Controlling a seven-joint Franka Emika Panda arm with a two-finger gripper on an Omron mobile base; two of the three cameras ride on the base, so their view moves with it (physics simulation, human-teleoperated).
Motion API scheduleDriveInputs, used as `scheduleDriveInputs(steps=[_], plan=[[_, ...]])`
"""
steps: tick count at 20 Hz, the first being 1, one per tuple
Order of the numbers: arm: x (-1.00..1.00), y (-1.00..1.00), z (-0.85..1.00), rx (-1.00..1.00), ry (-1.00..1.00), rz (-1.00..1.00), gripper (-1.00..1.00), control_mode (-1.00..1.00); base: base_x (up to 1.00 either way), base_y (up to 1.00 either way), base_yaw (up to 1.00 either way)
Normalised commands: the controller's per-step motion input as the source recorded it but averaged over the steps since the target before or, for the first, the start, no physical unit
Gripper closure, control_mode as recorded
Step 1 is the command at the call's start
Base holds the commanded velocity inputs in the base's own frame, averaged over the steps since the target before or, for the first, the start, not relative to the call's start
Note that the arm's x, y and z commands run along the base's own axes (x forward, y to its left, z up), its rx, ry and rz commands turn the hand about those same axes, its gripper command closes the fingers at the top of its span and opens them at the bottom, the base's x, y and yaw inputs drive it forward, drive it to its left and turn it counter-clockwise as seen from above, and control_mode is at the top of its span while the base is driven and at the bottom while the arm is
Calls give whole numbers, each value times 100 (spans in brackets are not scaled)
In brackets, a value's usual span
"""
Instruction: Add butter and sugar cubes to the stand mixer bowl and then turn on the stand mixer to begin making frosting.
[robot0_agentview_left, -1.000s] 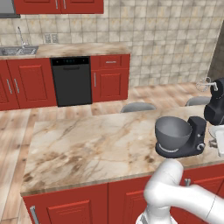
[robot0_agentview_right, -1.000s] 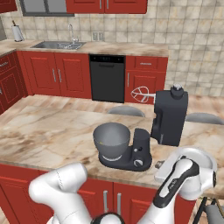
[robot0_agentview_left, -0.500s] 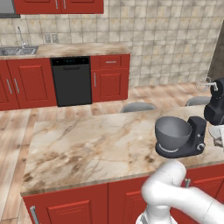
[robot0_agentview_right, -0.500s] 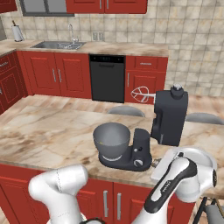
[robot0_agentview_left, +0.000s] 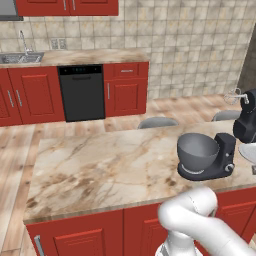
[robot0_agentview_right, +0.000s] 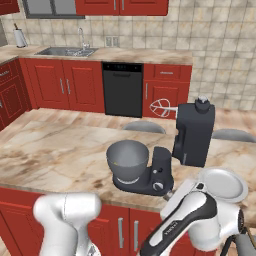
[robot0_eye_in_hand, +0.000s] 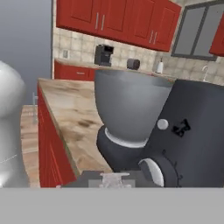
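The dark stand mixer (robot0_agentview_right: 155, 175) stands on the island counter with its head (robot0_agentview_right: 195, 134) tilted back and the wire whisk (robot0_agentview_right: 161, 107) raised. The grey stand mixer bowl (robot0_agentview_right: 127, 159) sits on its base; the same bowl (robot0_agentview_left: 197, 149) also appears from the left. My gripper (robot0_agentview_right: 171, 192) is at the counter's front edge, right beside the silver knob (robot0_agentview_right: 158, 186). In the hand view the shut gripper (robot0_eye_in_hand: 113, 178) is low, with the knob (robot0_eye_in_hand: 151, 171) just to its right and the bowl (robot0_eye_in_hand: 127, 105) ahead. Butter and sugar cubes are out of view.
A flat white plate (robot0_agentview_right: 223, 184) lies on the counter right of the mixer. Two grey stool seats (robot0_agentview_right: 144, 127) stand behind the island. Red cabinets, a black dishwasher (robot0_agentview_right: 122, 90) and a sink (robot0_agentview_right: 67, 50) line the far wall.
My hand has edged left along the counter front, closer to the mixer's base and knob. The mixer, bowl and plate have not moved.
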Motion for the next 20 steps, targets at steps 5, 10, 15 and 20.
scheduleDriveInputs(steps=[5, 10, 15, 20], plan=[[-72, 48, 41, -5, -3, -4, 100, -100, 0, 0, 0], [-60, 70, 57, -12, -2, -2, 100, -100, 0, 0, 0], [-51, 78, 73, -17, -2, 0, 100, -100, 0, 0, 0], [-22, 75, 83, -19, 0, 0, 100, -100, 0, 0, 0]])
